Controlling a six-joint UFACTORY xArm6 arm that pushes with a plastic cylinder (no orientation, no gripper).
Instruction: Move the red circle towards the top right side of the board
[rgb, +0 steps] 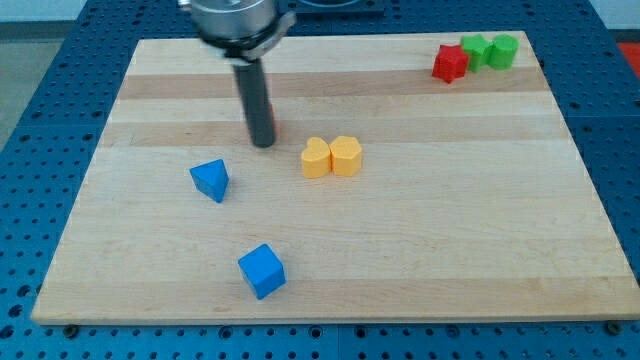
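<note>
Red circle: a sliver of red (275, 127) is peeking out just behind the rod, mostly hidden.
My tip (262, 143): sitting on the wooden desk (450, 230), touching that red sliver; no jaws on this rod.
Yellow blocks: heart (316, 159) and hexagon-like block (346, 155) are touching, to the view's right of my tip.
Blue blocks: triangle (210, 180) and cube (262, 271) are lying below.
Top right: red star (450, 63), two green blocks (476, 50) (504, 50) are clustering.

Our dark rod hides nearly all of the red circle block (274, 126); only a sliver shows. The view's top crops our arm.
</note>
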